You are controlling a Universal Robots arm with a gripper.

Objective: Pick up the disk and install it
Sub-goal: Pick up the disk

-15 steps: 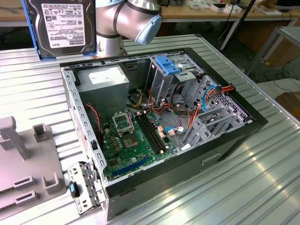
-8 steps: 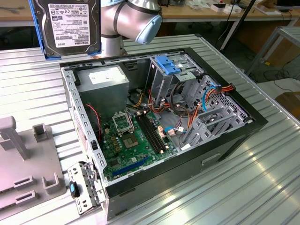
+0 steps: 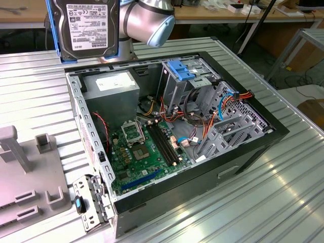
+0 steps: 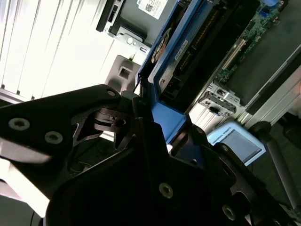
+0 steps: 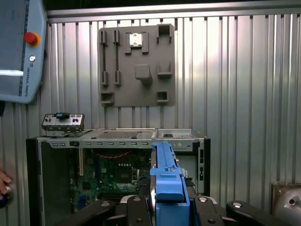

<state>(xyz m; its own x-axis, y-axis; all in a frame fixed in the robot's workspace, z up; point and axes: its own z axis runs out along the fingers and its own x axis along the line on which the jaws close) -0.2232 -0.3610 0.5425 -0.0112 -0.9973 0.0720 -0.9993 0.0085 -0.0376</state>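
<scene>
The disk (image 3: pixel 88 28), a dark grey hard drive with a white label and a blue caddy rail, hangs upright in the air above the back left corner of the open computer case (image 3: pixel 276 132) in the exterior view. The arm's silver joint (image 3: pixel 149 20) sits right behind it. In both wrist views my gripper (image 5: pixel 169 207) is shut on the disk's blue caddy (image 5: pixel 165 176), its black fingers (image 4: pixel 117 125) pressing on either side of the rail (image 4: pixel 164 56). The grey drive cage with its fixed blue bracket (image 3: pixel 183 70) stands inside the case at the back.
The case lies open on a ribbed metal table (image 3: pixel 283 202), showing the green motherboard (image 3: pixel 139 152), power supply (image 3: pixel 111 88) and cables. A grey fixture tray (image 3: pixel 25 182) lies at the exterior view's left. A teach pendant (image 5: pixel 19 47) and a person's hand (image 5: pixel 3 181) appear in the first wrist view.
</scene>
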